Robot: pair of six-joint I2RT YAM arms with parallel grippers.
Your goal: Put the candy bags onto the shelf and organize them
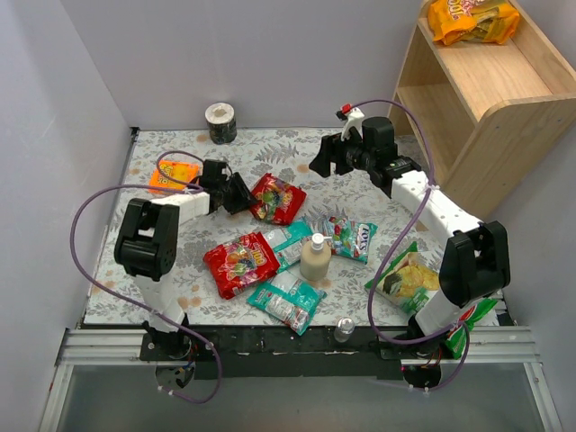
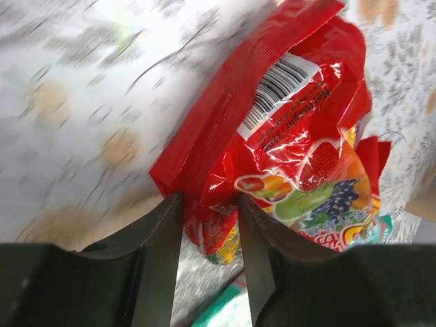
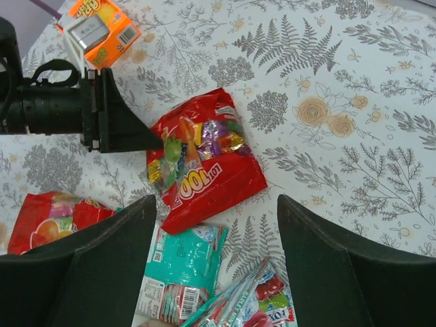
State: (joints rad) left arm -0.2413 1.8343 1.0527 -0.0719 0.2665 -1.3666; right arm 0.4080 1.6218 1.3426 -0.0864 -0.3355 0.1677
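Shelf (image 1: 486,85) is standing at the far right, off the corner of the tabletop (image 1: 180,301), with the orange-yellow candy bag (image 1: 472,20) lying on its top board. Right claw (image 1: 322,164) is hanging over the far middle of the tabletop, fingers (image 3: 95,266) spread wide and gripping nothing. Left claw (image 2: 208,201) is reaching to the left edge of the far red candy bag (image 1: 276,199). Its fingers (image 2: 160,259) are drawn close together and are pinching the crumpled edge of that bag. The left wrist view is blurred, and the bag's barcode is showing there. Near red candy bag (image 1: 241,263) is lying flat closer to the arm bases, touching a teal-and-white candy bag (image 1: 290,243). A second teal-and-white bag (image 1: 286,301) is lying nearer the front edge, and a third (image 1: 353,237) is lying just right of the soap bottle (image 1: 315,258), which is standing upright among them. Green chip bag (image 1: 407,281) is lying beside the right arm. Small orange packet (image 1: 173,174) is lying far left, near the left arm. Tape roll (image 1: 220,122) is sitting at the far edge.
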